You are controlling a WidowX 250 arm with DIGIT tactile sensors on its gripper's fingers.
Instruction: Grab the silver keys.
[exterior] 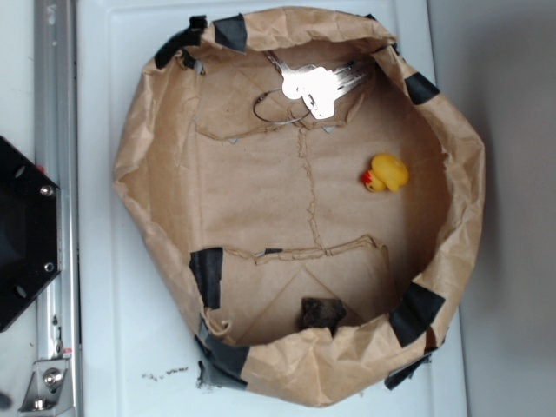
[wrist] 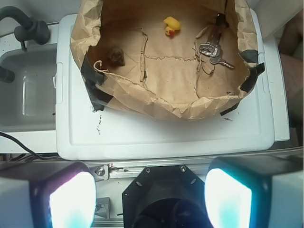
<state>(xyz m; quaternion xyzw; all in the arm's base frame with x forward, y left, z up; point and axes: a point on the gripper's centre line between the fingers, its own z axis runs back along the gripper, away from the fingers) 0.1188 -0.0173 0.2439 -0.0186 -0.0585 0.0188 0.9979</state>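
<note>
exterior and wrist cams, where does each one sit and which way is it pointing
Exterior: overhead, looking straight down into the brown paper bag on the white lid; the robot's black base shows at the left edge.
Wrist: on the arm, held high and back, looking down past the open claw, whose two fingers glow at the bottom, with the black base between them and the bag beyond.
Shared: both show the bag holding the silver keys, the yellow duck and the dark lump.
</note>
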